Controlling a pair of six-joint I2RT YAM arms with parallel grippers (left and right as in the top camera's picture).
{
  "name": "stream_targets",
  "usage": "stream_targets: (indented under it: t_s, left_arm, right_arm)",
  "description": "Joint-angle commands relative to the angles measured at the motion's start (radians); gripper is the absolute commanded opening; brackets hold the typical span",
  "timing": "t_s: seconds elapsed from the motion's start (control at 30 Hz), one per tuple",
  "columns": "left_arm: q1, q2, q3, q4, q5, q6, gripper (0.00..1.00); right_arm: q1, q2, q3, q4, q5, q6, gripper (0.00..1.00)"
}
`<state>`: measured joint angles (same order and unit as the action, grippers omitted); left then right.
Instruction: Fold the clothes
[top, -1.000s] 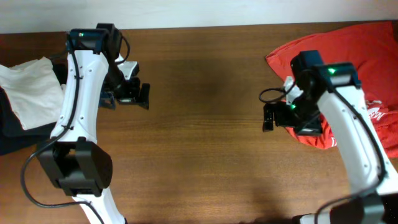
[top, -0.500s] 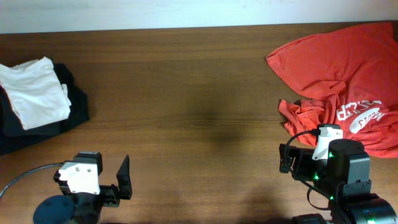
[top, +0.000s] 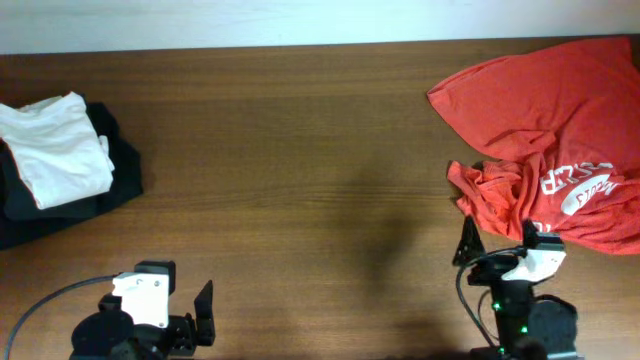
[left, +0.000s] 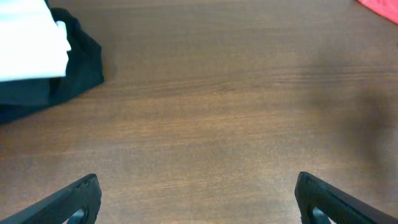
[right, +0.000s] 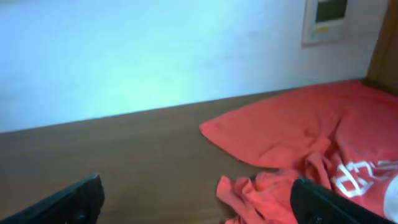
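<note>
Right fingers (top: 466, 240) pulled back, now beside red shirts (top: 540, 110).

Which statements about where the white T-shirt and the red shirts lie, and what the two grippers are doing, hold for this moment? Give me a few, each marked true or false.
1. The white T-shirt lies on top of the black garments at the left end of the table. True.
2. The left gripper is shut on the white T-shirt. False: its jaws are wide open and empty over bare wood, apart from the shirt.
3. The red shirts lie crumpled at the right end of the table, with white print showing. True.
4. The right gripper holds a red shirt by its edge. False: its jaws are open and hold nothing, and the red fabric lies ahead of it.
</note>
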<state>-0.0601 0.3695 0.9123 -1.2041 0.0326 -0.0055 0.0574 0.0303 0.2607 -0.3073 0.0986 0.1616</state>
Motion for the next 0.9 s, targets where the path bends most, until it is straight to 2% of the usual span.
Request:
stream_targets:
  t_s: [0.0,0.03,0.07,0.13,0.7,0.8,0.87]
  left_arm:
    - [0.002,-0.002,0.0,0.003,-0.003,-0.013,0.99]
    - [0.002,-0.002,0.0,0.003,-0.003,-0.013,0.99]
    - [0.002,-0.002,0.0,0.003,-0.003,-0.013,0.99]
    - [0.002,-0.002,0.0,0.003,-0.003,-0.013,0.99]
    - [0.002,-0.002,0.0,0.003,-0.003,-0.013,0.99]
    - [0.011,-0.096,-0.003,0.007,-0.02,-0.012,0.99]
    - [0.011,-0.192,-0.084,0.052,-0.042,-0.009,0.99]
  right_arm:
    - [-0.008,-0.027,-0.168,0.232,0.019,-0.035,0.99]
    - [-0.015,-0.027,-0.223,0.294,0.019,-0.036,0.99]
    - [-0.022,-0.027,-0.255,0.267,0.007,-0.045,0.99]
    - [-0.027,-0.027,-0.255,0.224,-0.098,-0.217,0.99]
    - [-0.025,-0.027,-0.255,0.225,-0.087,-0.21,0.99]
    - [-0.025,-0.027,-0.255,0.226,-0.087,-0.21,0.99]
    - [-0.025,-0.027,-0.255,0.226,-0.087,-0.21,0.99]
